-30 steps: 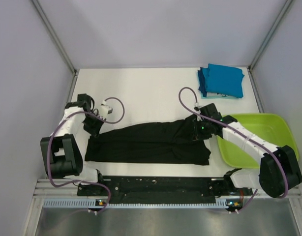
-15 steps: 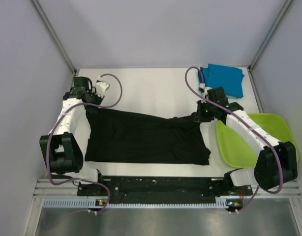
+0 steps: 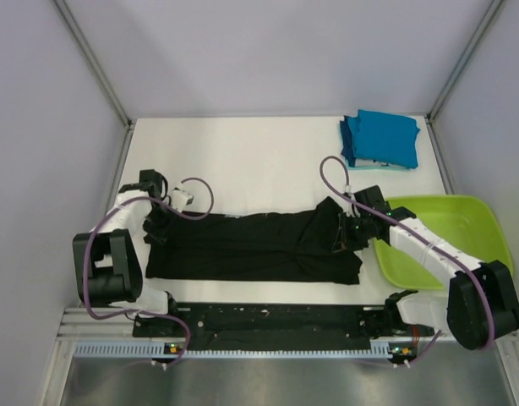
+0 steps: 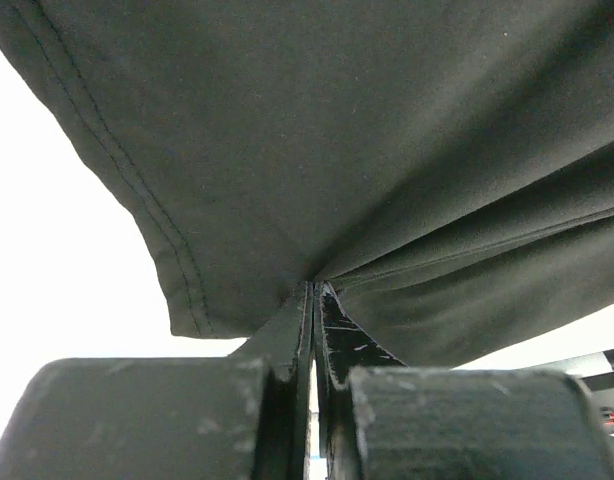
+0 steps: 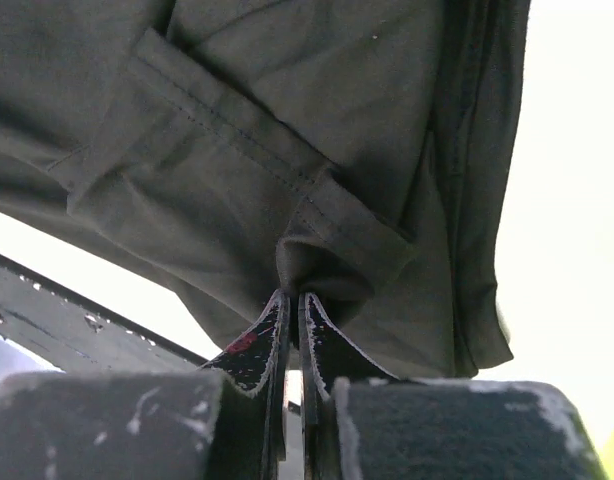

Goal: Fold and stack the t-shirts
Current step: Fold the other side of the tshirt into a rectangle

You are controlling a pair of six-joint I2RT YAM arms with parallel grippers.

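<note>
L gripper [image 4: 314,292] & R gripper [image 5: 293,300] clamp black tee [image 3: 251,245] edges; tips hidden from above.

Open table [image 3: 243,161] beyond the black t-shirt [image 3: 251,245]; teal t-shirts [image 3: 382,139] far right, green tub [image 3: 478,218] right

Top view: tips of L tool [image 3: 155,225], R tool [image 3: 346,233] hidden by own wrists, cloth. Black shirt [image 3: 251,245] cut off at wrist-cam frame tops. Blue stack [image 3: 380,139]: shirt count unreadable. Tub [image 3: 462,224] part-covered by R arm [image 3: 420,241].
</note>
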